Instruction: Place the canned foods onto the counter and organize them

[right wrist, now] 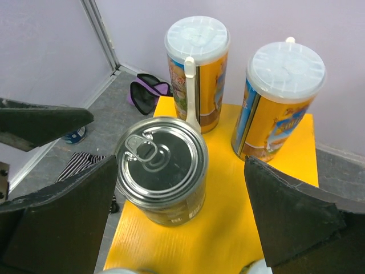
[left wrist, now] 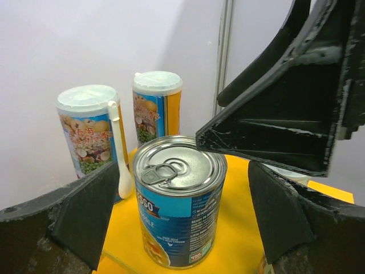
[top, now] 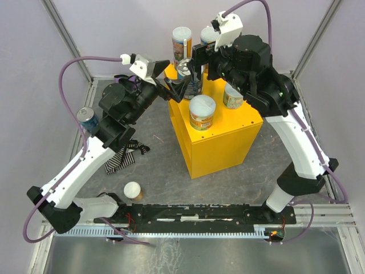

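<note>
Seven cans in all: two tubes, two tins and three tubs.

The left tube (top: 182, 44) and right tube (top: 206, 35) stand upright on the counter (top: 228, 142), beyond both grippers' fingertips. Each has a pale lid.

The counter tin (left wrist: 179, 200) stands upright between the fingers of the left gripper (left wrist: 182, 171). Those jaws are spread wide, with a gap showing on each side of the tin, so they grip nothing.

The right gripper (right wrist: 181, 162) is also spread wide and holds nothing. The same tin stands just ahead of its fingertips, toward its left finger. I cannot tell whether that finger touches the tin. The two grippers face each other over this tin, close together.

The front tub (top: 202, 111) stands on the counter, nearer the robot than both grippers. The side tub (top: 232, 98) is also on the counter, half hidden under the right arm.

The table tin (top: 86, 117) is on the table (top: 165, 171), well behind the left gripper and beside the left arm. The table tub (top: 133, 190) stands near the left arm's base. A striped cloth (top: 121, 158) lies between the two.
</note>
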`<state>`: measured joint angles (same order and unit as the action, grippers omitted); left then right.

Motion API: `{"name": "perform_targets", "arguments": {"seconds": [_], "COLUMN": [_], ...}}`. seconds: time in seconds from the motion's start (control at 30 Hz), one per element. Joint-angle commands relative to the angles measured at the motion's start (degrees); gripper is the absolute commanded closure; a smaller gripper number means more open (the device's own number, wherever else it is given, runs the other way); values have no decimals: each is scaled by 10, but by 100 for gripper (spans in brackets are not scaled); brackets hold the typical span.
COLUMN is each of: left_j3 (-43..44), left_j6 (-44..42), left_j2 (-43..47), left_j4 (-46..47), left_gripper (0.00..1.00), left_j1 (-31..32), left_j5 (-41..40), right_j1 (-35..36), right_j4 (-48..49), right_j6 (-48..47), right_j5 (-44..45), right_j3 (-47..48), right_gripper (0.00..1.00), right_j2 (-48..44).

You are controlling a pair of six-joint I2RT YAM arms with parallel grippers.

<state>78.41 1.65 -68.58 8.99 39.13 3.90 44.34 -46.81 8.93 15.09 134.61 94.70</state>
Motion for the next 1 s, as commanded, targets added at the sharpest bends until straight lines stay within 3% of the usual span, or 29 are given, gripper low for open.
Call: {"name": "perform_targets", "arguments": {"seconds": [0.0,0.17,0.4,0.57,0.7,0.97], "left_j3": [17,-18,-78,-106,-129,-115], "left_j6": [-24,-24,-35,-74,-79,2], "left_j2": [40,83,130,137,144,148], "left_j4": [7,29,68,91,99,11], "left_gripper": [2,7,5,3,2,2], "left_j1": [3,2,2,0,-19,-72], "left_j5": [-38,-146,-451,-616,-668,-691], "right_j1": [-3,-3,-3,-3,-3,-3], "right_j4": [-22,-33,-39,-37,-35,45], "right_j6": [1,-2,-9,-9,-7,-3], "right_j5": [-22,-32,-45,-56,-62,-66], "right_j3": [57,85,101,104,102,31], "right_gripper": [1,1,1,1,1,1], "right_j2": [28,58,85,96,101,39]}}
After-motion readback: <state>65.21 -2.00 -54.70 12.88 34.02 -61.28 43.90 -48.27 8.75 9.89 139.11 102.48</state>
